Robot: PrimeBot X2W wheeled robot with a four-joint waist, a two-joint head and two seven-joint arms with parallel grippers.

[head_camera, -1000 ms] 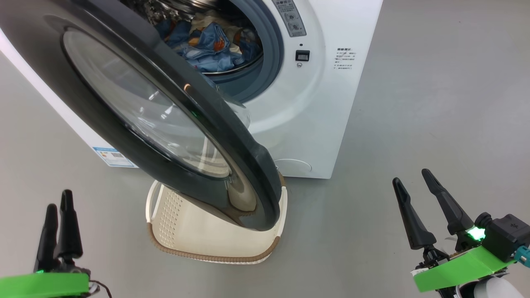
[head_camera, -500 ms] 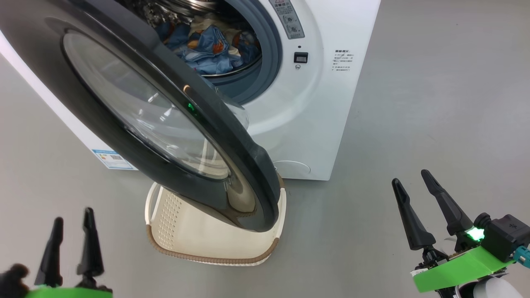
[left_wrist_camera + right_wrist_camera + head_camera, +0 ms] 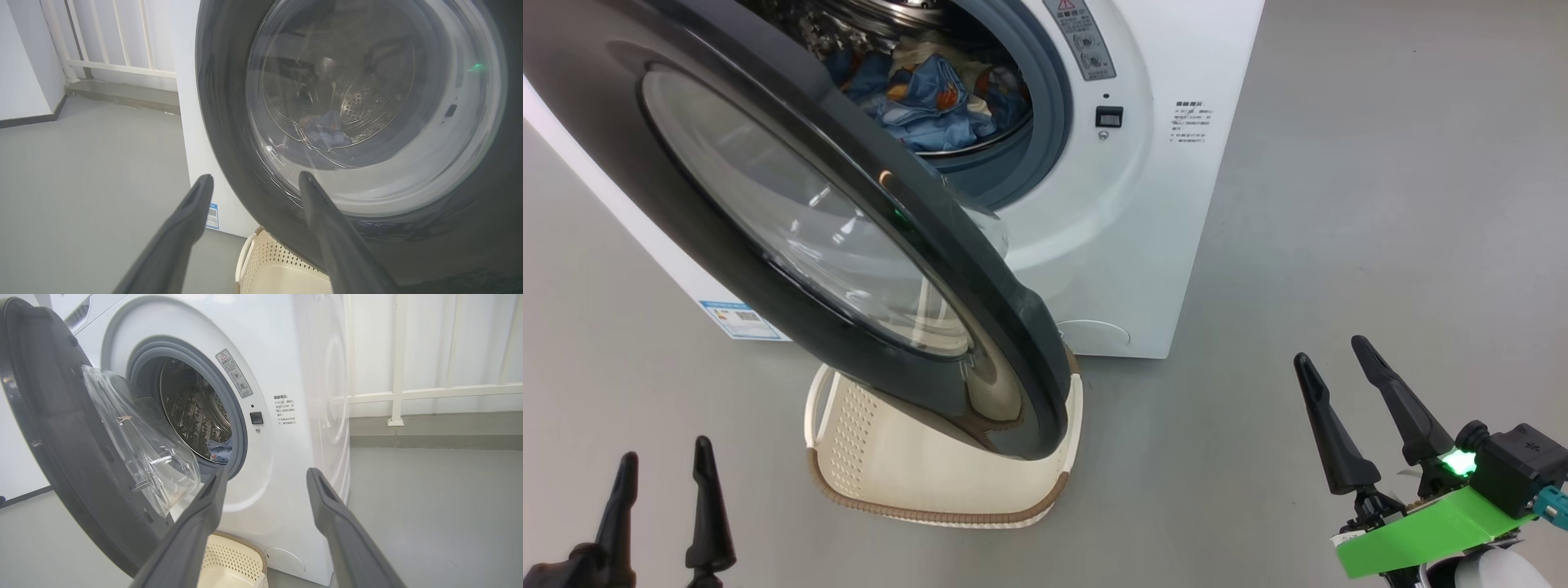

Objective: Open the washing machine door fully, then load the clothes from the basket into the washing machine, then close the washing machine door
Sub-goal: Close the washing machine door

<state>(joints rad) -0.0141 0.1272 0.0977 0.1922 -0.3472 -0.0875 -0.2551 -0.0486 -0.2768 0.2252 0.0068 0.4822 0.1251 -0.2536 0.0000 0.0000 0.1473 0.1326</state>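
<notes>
The head camera is looking down onto the big white boxy washing machine [image 3: 1127,245] and its large round glossy black door [image 3: 809,237]. The left wrist camera is facing the door's outer glass from close up; the right wrist camera is looking at its inner side and the perforated steel drum [image 3: 192,412]. All three are sharing the door and the small cream-white perforated plastic basket [image 3: 849,425].

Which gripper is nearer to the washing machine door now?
Left. The left gripper sits close before the washing machine door, on its outer side; the right gripper is farther, beyond its free edge.
</notes>
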